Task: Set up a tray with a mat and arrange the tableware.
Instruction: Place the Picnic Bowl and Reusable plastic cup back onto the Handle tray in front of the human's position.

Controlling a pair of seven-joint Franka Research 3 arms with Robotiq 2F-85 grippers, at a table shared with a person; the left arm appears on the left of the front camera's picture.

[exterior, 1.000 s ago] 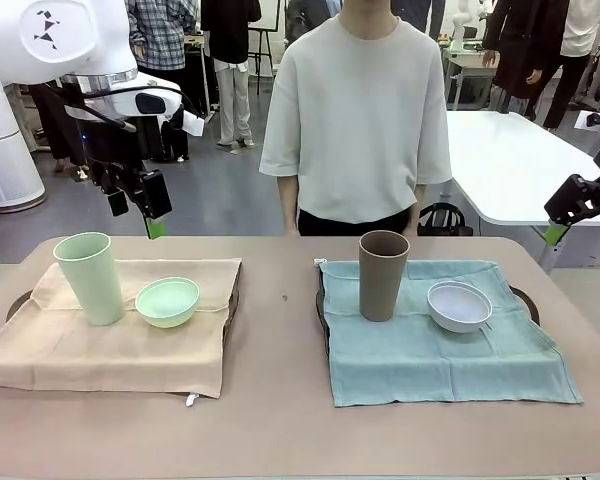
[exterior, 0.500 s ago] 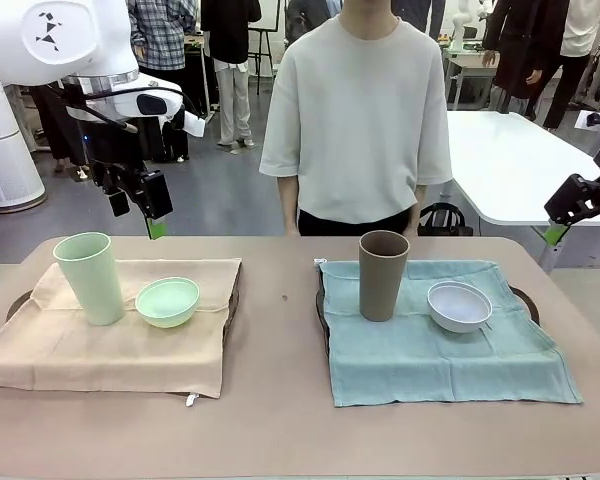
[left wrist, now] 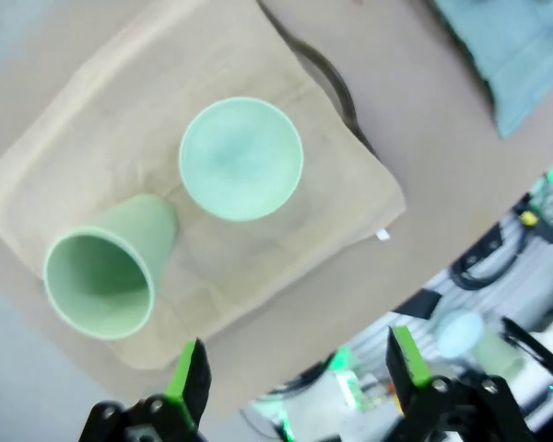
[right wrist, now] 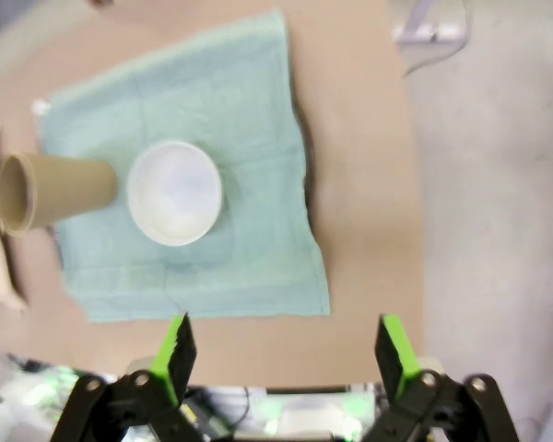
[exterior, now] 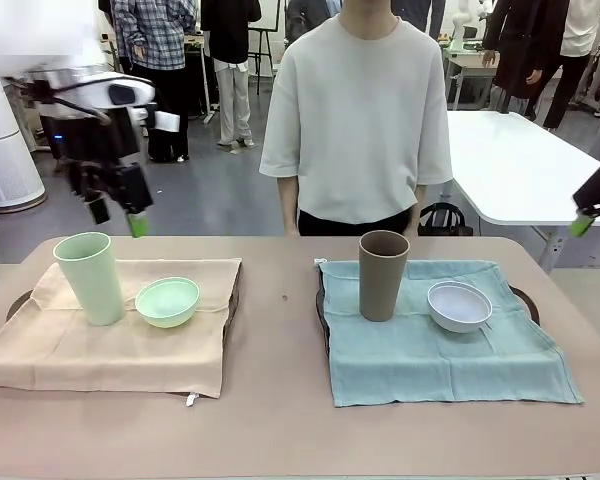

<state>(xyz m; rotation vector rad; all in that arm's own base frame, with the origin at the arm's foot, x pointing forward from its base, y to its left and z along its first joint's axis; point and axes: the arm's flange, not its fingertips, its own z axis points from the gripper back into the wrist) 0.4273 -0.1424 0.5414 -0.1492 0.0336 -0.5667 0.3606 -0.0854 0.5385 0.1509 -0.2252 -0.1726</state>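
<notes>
Tableware laid out: pale green cup (exterior: 89, 277) and pale green bowl (exterior: 167, 301) lower left, brown cup (exterior: 383, 274) and white bowl (exterior: 459, 305) centre right. Left end effector (exterior: 118, 215) and right end effector (exterior: 581, 222), fingers spread and empty, drawn outward since a second ago; arrangement seemingly complete.

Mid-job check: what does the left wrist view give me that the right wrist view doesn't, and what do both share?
Left wrist view alone: the tall pale green matte cup and the small round pale green bowl on the beige cloth mat, seen past the left pincer, open and empty.

Right wrist view alone: the tall brown matte cup and the small round white bowl, with the right pincer open.

Both: the teal cloth mat, a corner in the left view, and the brown tabletop.
</notes>
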